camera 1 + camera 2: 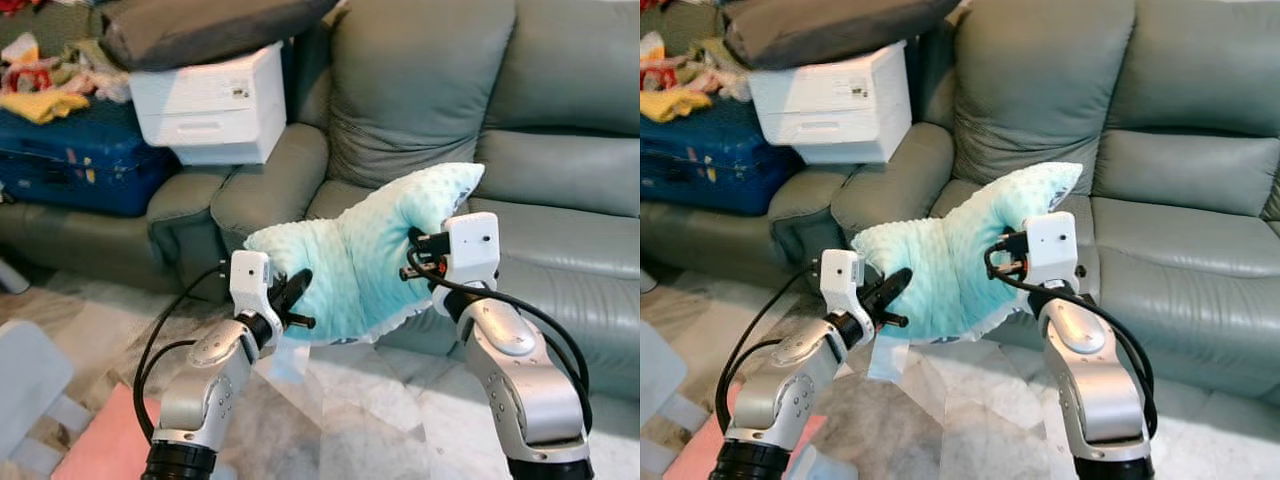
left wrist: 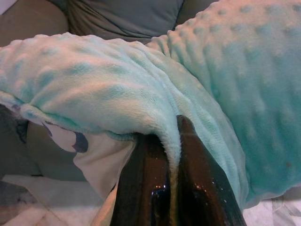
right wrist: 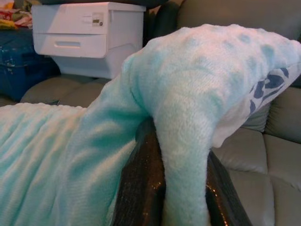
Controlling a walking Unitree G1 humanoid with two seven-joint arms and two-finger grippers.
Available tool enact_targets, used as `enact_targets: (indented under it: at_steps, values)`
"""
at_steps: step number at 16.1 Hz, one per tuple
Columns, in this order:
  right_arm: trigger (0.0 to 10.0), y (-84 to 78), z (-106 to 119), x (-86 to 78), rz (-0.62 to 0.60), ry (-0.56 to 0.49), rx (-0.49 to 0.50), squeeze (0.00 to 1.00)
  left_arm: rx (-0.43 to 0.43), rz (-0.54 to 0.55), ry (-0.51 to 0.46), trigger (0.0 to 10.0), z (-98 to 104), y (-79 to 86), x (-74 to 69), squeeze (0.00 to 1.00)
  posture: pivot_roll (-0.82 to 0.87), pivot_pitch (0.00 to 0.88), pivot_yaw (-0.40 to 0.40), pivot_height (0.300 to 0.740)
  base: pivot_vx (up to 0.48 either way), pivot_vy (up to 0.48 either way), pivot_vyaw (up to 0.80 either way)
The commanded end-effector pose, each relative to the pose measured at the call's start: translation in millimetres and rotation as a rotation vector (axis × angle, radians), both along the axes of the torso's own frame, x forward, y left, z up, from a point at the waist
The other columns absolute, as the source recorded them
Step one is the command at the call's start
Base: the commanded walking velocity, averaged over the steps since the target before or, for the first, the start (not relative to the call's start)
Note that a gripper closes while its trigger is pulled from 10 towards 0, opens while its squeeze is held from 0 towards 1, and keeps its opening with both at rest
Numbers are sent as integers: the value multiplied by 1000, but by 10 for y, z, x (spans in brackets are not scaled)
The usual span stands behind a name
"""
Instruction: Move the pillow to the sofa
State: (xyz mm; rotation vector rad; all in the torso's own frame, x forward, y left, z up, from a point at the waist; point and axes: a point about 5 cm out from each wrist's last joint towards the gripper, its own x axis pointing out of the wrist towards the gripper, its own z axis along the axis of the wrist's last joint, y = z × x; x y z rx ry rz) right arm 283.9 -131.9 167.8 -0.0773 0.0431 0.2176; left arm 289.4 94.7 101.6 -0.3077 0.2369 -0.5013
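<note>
Pillow, mint-green dotted plush [image 1: 365, 255], held in the air in front of grey-green leather sofa [image 1: 560, 200]. Left gripper [image 1: 292, 300] fingers pinched on its lower edge; right gripper [image 1: 418, 255] fingers clamped on its upper corner fold

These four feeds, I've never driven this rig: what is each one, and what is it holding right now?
You are looking at a humanoid robot with two silver arms. The two wide pictures come from its head camera, looking down and forward. There the left tool and right tool both grip a mint dotted pillow, held up in front of a grey-green sofa. The two close pictures come from cameras on the wrists, looking along each tool's black fingers, which pinch the pillow's plush edge. On the sofa arm stands a white plastic storage box; beside it lies a blue suitcase.
</note>
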Motion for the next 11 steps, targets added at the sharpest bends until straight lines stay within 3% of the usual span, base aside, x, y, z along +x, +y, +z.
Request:
enact_targets:
  at_steps: [1,11]
  values:
    - [10000,52,78,-7,19,-33,3,0,3,-14,-22,10000,61,-11,15,0,-167,0,66,740,0,-319,0]
    - [10000,47,71,9,17,-33,-7,0,3,-18,-22,10000,67,-9,29,0,-165,0,69,740,0,-468,0]
